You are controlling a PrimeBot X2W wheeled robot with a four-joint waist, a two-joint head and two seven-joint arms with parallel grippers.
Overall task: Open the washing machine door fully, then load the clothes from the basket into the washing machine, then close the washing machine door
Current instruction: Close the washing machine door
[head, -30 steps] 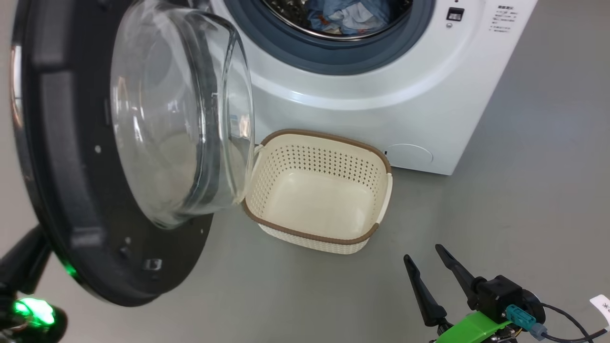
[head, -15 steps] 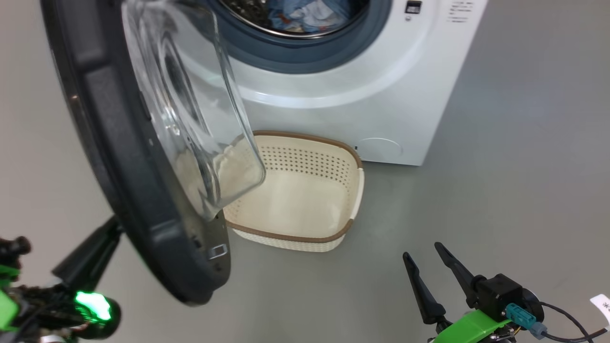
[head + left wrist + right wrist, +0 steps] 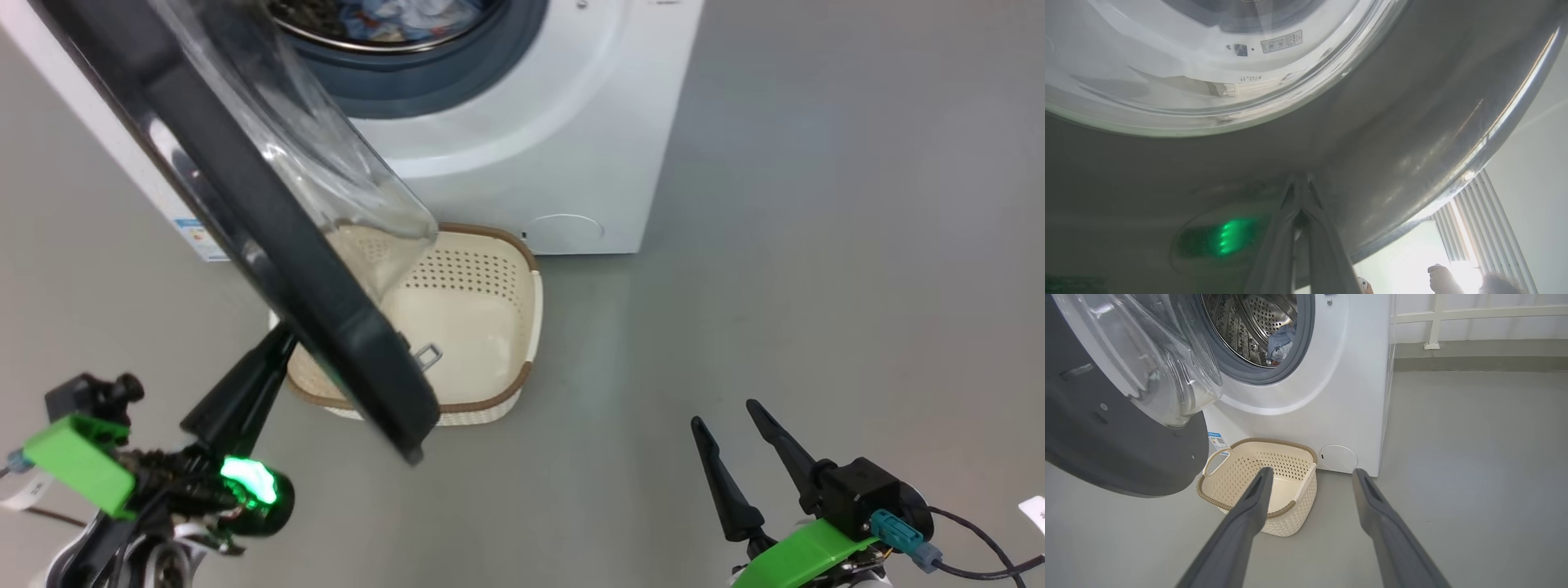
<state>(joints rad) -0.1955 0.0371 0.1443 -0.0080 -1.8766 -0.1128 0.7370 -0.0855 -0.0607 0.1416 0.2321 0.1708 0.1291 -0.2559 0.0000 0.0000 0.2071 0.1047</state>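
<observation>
Rightward of the washing machine door (image 3: 245, 220), open floor (image 3: 775, 245); left gripper (image 3: 273, 347) pressed together against its outer face, right gripper (image 3: 723, 415) spread, well apart.

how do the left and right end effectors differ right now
The left end effector is shut, fingers together; the right end effector is open, fingers spread. The left end effector's tips meet the glossy outer face of the washing machine door; the right end effector touches nothing, poised above the grey floor. Both have long dark fingers and hold nothing.
</observation>
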